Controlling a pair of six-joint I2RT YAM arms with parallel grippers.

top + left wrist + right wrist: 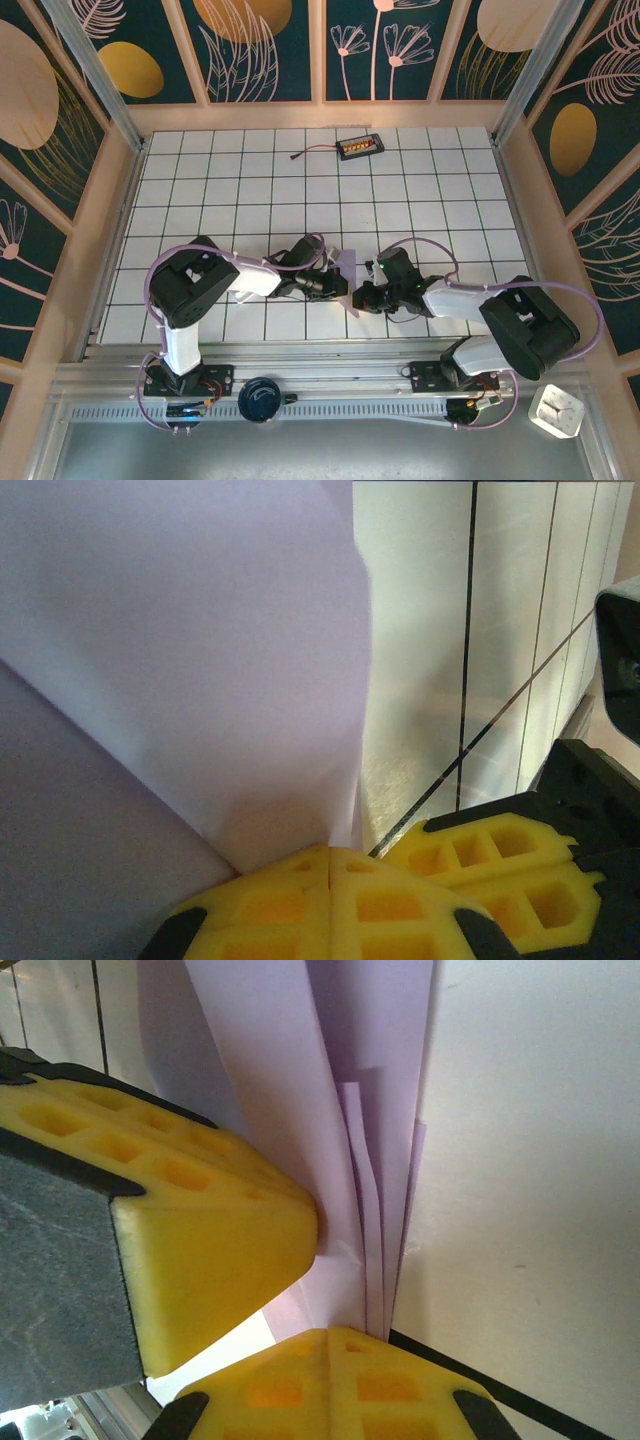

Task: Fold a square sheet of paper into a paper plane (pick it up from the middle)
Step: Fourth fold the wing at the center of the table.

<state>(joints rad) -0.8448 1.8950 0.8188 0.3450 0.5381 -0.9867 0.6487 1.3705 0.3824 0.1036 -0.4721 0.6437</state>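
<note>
Thin matte lavender paper (346, 267), folded, several creased layers, held mid-worktop (400, 190) over white grid tiles. left jaws, right jaws: yellow foam pads (200, 1220) with square cells, both pinched on paper.

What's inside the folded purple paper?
Seen from the right wrist, the folded paper holds more purple layers tucked inside, edge on. Anything deeper in cannot be seen, because the outer flaps cover it.
</note>
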